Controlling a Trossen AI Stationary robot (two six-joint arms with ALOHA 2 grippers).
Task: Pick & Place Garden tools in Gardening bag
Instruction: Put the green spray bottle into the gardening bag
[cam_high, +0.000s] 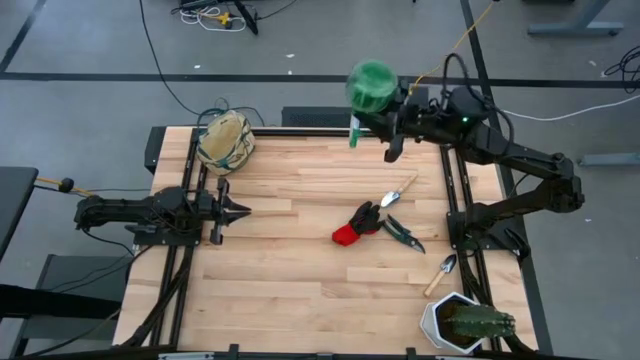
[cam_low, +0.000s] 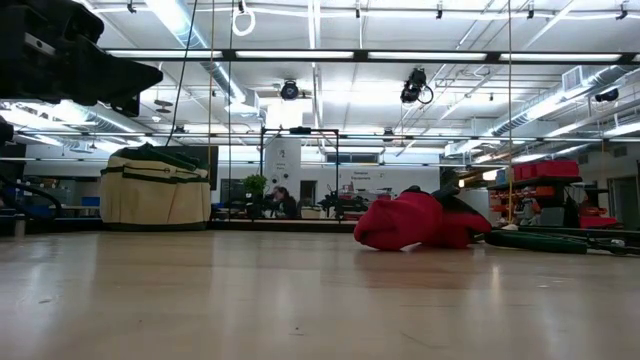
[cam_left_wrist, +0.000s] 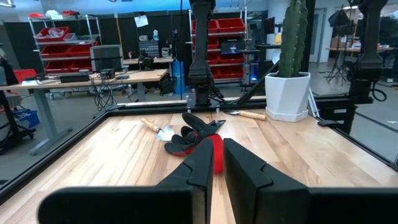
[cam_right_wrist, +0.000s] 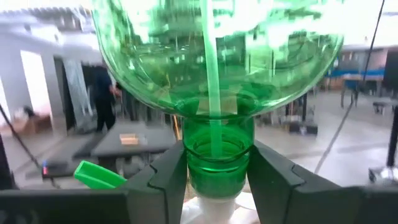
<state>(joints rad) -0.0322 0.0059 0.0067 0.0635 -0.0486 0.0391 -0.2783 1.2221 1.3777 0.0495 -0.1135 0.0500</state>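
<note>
The right gripper (cam_right_wrist: 214, 180) clamps the green spray bottle (cam_high: 371, 88) by its neck above the tabletop's (cam_high: 300, 270) far edge, the gardening bag (cam_high: 224, 140) well to its left, while the left gripper (cam_high: 238, 211) waits nearly closed and empty.

Bare table (cam_high: 300, 290) between bag (cam_high: 224, 141) and glove (cam_high: 356, 224) (tools clustered right).

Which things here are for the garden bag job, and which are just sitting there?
For the job:
gardening bag
spray bottle, held by right gripper
glove
shears
two trowels

Just sitting:
cactus pot
</note>
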